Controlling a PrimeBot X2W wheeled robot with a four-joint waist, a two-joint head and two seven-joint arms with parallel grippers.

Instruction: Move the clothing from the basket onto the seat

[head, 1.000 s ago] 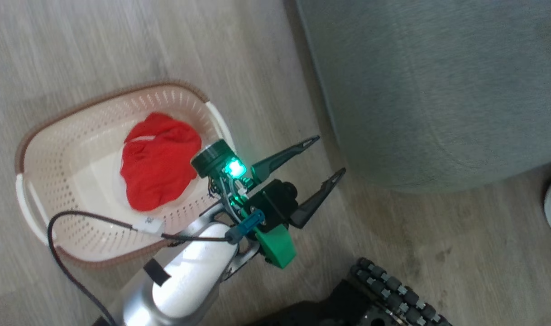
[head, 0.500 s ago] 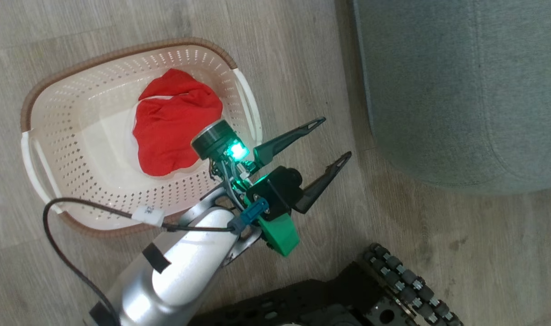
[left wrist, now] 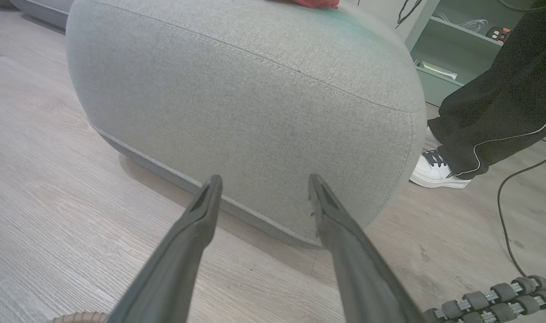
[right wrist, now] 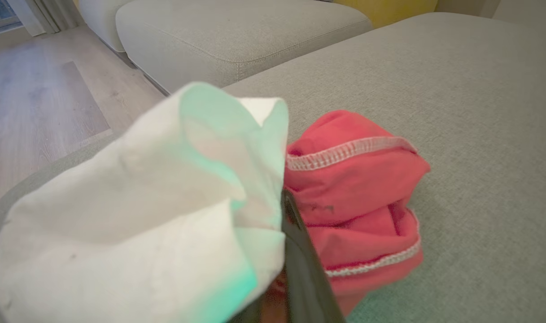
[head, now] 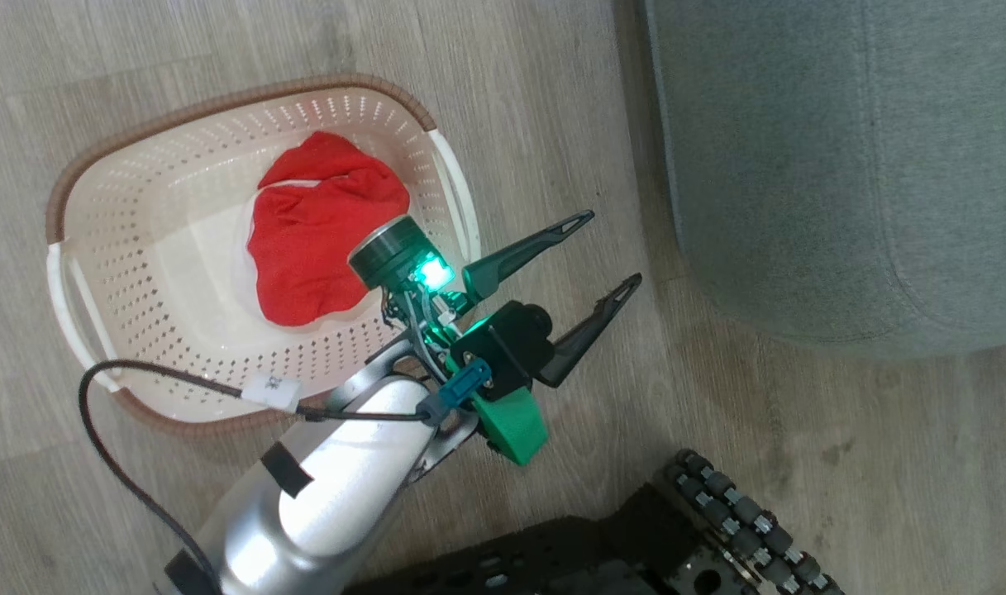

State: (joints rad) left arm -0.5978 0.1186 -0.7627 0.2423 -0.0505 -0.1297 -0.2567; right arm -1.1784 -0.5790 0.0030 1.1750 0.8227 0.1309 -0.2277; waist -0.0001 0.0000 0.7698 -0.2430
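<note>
From where I sit, the left gripper (head: 613,248) hangs over the wood floor (head: 552,107) with its two dark fingers spread wide and nothing between them. The seat (head: 841,165) sits straight ahead of the fingertips, near but not touching, and in the left wrist view its stitched seam runs across just beyond them. Behind that gripper and off to its left is the basket (head: 97,207), resting on the floor. A red garment (head: 321,240) lies bunched inside it against the wall nearest the wrist. Off to the right of the left fingers I can see a person's leg (left wrist: 492,103) in dark trousers and a white shoe (left wrist: 434,172) beside the seat, plus a thin cable (left wrist: 506,211) on the floor. The right gripper (right wrist: 277,211) is over the seat top, where the other garment (right wrist: 353,197) lies in a heap, red folds to the right of the one finger (right wrist: 302,260) I can make out, white fabric draped over its left side. I cannot tell whether those fingers are pinching the cloth or just resting against it
</note>
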